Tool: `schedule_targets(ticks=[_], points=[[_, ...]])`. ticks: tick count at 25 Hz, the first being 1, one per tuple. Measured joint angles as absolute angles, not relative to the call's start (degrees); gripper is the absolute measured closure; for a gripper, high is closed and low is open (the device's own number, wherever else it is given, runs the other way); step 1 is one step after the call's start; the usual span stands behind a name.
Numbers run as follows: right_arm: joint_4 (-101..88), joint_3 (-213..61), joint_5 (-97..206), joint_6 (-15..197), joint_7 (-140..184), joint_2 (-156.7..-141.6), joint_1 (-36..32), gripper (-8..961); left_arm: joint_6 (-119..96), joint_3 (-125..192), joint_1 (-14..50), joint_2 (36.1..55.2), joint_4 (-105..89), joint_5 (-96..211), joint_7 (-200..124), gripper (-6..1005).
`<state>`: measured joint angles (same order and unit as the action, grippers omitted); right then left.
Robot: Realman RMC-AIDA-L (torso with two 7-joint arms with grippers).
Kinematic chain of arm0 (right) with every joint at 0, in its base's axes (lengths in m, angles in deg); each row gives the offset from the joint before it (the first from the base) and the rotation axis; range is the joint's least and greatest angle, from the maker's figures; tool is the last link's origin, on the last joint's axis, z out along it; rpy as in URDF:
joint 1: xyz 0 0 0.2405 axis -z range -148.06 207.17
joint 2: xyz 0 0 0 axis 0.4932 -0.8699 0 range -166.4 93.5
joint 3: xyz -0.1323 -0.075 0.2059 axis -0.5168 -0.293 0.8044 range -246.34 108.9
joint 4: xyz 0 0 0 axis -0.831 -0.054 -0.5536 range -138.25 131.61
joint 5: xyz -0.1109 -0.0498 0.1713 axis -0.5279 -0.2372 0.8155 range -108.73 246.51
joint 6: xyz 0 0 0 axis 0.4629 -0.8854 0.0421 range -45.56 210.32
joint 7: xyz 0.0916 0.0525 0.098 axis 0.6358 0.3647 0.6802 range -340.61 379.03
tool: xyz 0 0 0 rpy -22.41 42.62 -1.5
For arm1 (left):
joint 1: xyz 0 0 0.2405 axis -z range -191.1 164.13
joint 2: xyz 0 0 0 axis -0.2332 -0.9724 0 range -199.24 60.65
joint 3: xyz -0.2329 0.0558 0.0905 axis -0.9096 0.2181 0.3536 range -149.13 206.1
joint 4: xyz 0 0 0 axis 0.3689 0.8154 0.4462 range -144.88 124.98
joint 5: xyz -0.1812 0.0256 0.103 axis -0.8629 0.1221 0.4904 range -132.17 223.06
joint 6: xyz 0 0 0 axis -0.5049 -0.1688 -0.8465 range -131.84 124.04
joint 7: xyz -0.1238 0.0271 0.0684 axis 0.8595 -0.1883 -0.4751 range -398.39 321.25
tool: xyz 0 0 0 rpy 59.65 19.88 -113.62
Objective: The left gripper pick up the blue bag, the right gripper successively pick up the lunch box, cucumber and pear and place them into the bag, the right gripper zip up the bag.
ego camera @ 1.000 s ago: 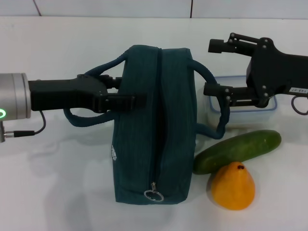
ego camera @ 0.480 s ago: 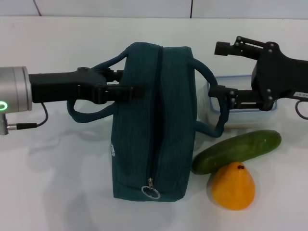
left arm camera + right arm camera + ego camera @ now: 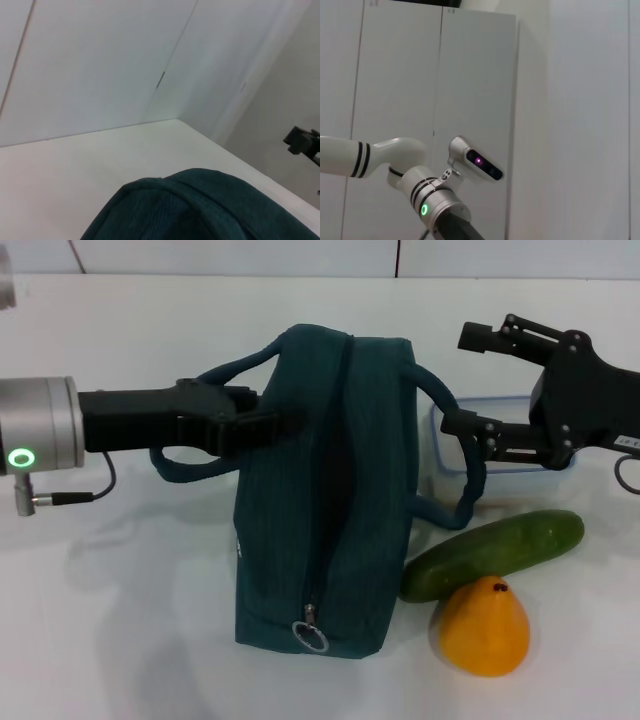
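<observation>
**Teal, green, orange on white**

The blue bag (image 3: 325,490) is dark teal with faint ribbing. The cucumber (image 3: 492,554) is dark green, the pear (image 3: 484,626) orange-yellow. The lunch box (image 3: 480,440) is clear, blue-rimmed. The table (image 3: 130,630) is white.

A plain white table (image 3: 150,640) filled nearly the whole head view, its bare surface carrying soft grey shadows toward 9 o'clock and 7 o'clock. Along the 12 o'clock edge ran a pale wall (image 3: 230,255), split by a thin dark vertical seam just right of centre and a slanted one toward 11 o'clock. The left wrist view showed the same tabletop meeting white wall panels (image 3: 90,65) at a corner. The right wrist view showed tall white cabinet doors (image 3: 470,75) with narrow vertical gaps between them.
</observation>
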<state>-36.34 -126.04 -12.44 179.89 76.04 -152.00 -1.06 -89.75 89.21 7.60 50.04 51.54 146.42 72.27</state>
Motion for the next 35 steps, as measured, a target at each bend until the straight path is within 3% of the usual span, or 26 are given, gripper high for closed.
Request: schedule_targets(ticks=[5, 8, 14, 19, 27, 35], points=[[-33.4, -126.0, -9.8, 178.9, 73.5, -152.08, -1.0, 128, -89.7, 89.2, 9.9, 49.95, 48.0, 146.6, 70.7, 643], [-33.0, -126.0, -8.8, 178.1, 73.0, -152.09, -1.0, 129, -89.7, 87.9, 10.5, 49.84, 47.6, 146.7, 68.9, 878], [-33.0, -124.6, -2.0, 175.6, 72.9, -151.70, 1.1, 128, -90.0, 84.1, 11.4, 49.83, 41.8, 141.7, 54.6, 949], [-33.2, -122.8, -0.5, 175.6, 71.6, -151.31, 2.6, 129, -89.8, 84.0, 12.6, 49.44, 40.0, 140.0, 53.2, 952], [-32.1, -122.0, 0.0, 174.5, 71.2, -151.49, 2.4, 129, -88.1, 84.2, 19.8, 49.49, 37.9, 148.2, 64.4, 955], [-25.1, -121.4, 3.4, 175.1, 68.6, -151.82, 3.1, 128, -87.2, 84.4, 16.1, 50.02, 41.9, 150.3, 73.2, 956]])
